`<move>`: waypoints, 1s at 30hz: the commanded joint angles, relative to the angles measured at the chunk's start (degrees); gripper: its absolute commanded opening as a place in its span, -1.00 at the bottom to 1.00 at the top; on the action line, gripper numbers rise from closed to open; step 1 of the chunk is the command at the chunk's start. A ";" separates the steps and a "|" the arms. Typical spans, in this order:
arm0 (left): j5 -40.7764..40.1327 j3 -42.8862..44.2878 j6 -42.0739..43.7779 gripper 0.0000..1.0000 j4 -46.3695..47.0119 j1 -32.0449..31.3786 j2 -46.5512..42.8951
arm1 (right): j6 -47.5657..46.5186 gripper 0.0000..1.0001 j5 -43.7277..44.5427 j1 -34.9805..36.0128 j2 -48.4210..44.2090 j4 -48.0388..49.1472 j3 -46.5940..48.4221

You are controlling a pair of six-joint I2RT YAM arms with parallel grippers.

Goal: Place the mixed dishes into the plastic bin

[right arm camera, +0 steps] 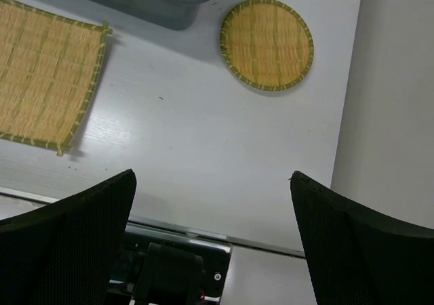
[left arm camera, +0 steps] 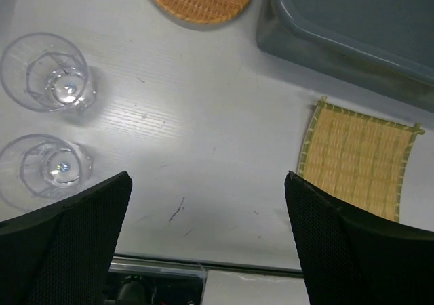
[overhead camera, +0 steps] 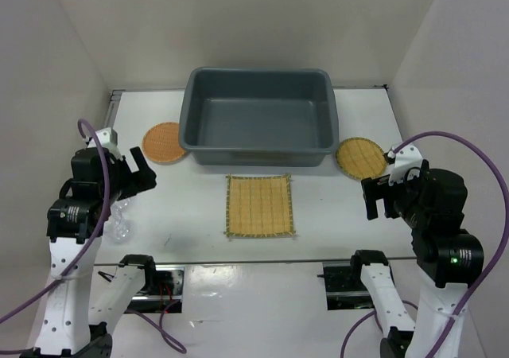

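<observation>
I see my left gripper (left arm camera: 207, 176) spread wide over open tabletop (left arm camera: 203, 115): glasses (left arm camera: 46, 71) just off its left side, mat (left arm camera: 356, 159) off its right, bin (left arm camera: 352, 27) rim ahead. Right gripper (right arm camera: 212, 175) gapes too (yellow tray (right arm camera: 266, 44) ahead, wall (right arm camera: 393, 81) crowding its right).

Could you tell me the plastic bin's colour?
The plastic bin is dark grey, clearest in the top external view.

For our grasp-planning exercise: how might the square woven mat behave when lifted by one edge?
Likely light and bendy: the square mat is thin woven slats with wavy edges. Lying flat on the table, it would probably slide when pushed.
</observation>
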 commanded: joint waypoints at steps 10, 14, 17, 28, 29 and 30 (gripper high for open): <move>28.50 -21.59 -20.97 0.99 25.22 -4.32 5.66 | -6.39 0.66 -15.66 1.72 3.05 6.58 -3.43; 27.95 -22.73 -17.11 0.99 25.22 -5.55 9.79 | -10.61 -0.75 -18.59 2.43 7.18 12.21 -7.93; 28.57 -24.92 -17.80 0.99 29.08 -6.69 12.78 | -13.60 -1.00 -19.13 5.41 11.58 17.74 -11.17; 37.70 -26.70 -16.92 0.99 44.73 -14.16 34.48 | -7.39 0.98 -22.56 14.90 21.76 33.12 -22.61; 37.71 -25.99 -16.92 0.99 45.43 -14.95 35.89 | -5.28 0.98 -22.56 15.78 23.35 35.83 -21.74; 37.71 -24.51 -16.32 0.99 45.44 -16.26 38.34 | -1.78 0.98 -23.95 16.40 25.28 36.47 -21.12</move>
